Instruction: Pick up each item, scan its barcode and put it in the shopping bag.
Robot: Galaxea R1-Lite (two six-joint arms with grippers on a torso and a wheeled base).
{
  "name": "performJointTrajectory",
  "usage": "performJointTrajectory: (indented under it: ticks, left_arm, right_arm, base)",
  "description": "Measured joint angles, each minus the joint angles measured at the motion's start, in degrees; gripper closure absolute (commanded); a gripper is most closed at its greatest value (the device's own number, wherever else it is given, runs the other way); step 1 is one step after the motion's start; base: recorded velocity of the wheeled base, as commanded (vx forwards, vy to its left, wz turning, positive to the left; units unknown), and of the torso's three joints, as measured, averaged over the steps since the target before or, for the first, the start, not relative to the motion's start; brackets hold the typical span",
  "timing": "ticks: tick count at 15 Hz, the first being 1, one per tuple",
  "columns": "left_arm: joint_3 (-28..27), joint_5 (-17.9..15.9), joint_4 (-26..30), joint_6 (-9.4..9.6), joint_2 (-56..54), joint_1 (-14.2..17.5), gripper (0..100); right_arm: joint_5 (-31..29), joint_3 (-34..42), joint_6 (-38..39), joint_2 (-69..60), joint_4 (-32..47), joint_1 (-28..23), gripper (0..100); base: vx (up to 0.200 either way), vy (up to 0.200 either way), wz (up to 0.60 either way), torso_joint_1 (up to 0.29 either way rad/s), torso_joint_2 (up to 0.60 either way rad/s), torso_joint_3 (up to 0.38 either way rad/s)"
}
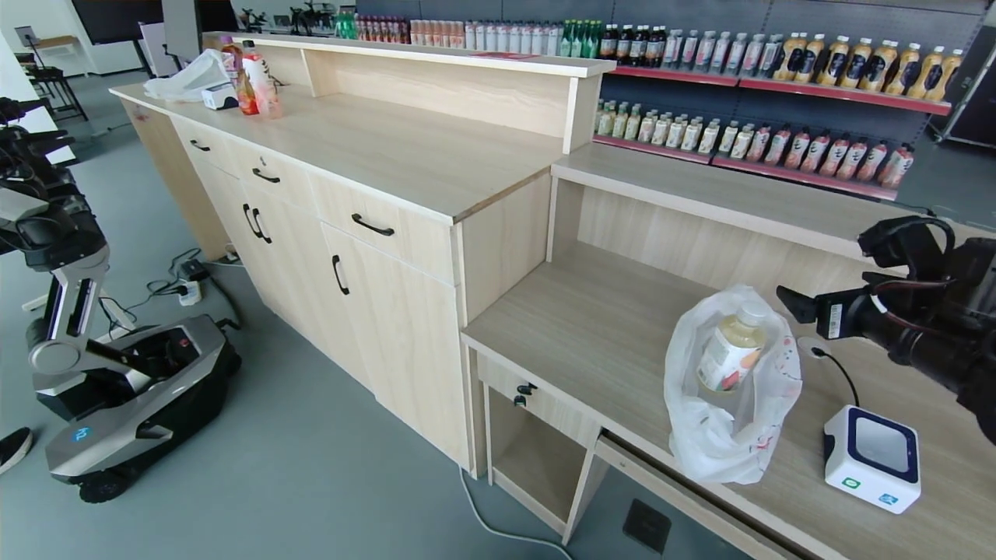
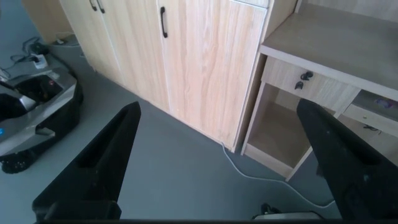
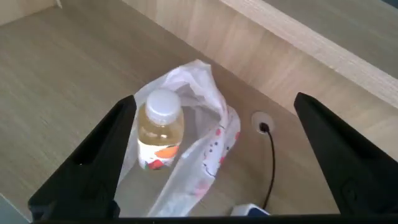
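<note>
— On the counter [image 1: 607, 327], where is the shopping bag [image 1: 731, 404]?

— It stands on the pale wood near the front edge. It is thin, white, half see-through plastic with a few red marks, and its mouth gapes upward.

— What is inside the bag?

— One bottle [image 1: 731, 350], upright and leaning a little against the bag's wall. It has a white cap, pale yellow drink, and a white label with an orange-red picture. The bag's rim rises around it.

— And the scanner [image 1: 873, 457]?

— It is just beside the bag, to its right: a small white box with a dark-framed window facing up. A black cable [image 1: 836, 369] runs from a hole in the counter behind it.

— Where is the right pincer [image 3: 214, 102]?

— It hovers above the bag, a little to its right. Its black fingers are spread wide with nothing between them, and the bottle's cap sits below.

— And the left pincer [image 2: 219, 107]?

— It is well apart from the bag, off to its left and higher than the counter, over the grey floor [image 2: 186, 168] before the cupboard doors [image 2: 205, 62]. Its fingers are also wide, gripping nothing.
</note>
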Motion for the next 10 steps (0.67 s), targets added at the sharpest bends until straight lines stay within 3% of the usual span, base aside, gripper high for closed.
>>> performJointTrajectory:
  ticks: [5,7,10]
  left_arm:
    - [0.0,0.0,0.0,0.00,0.0,0.0,0]
    - [0.0,0.0,0.0,0.00,0.0,0.0,0]
    - [0.0,0.0,0.0,0.00,0.0,0.0,0]
  right_arm:
    - [-2.3,0.7,-6.7,-11.0,23.2,-19.3,0]
    - [-2.3,0.1,-10.8,-11.7,28.2,-28.2,0]
    - [-2.3,-0.8,-17.4,-7.4,29.7,-36.6,0]
  base:
    - [0.000,0.000,-0.60,0.003,0.01,0.003]
    - [0.000,0.000,0.00,0.000,0.00,0.000]
    - [0.000,0.000,0.00,0.000,0.00,0.000]
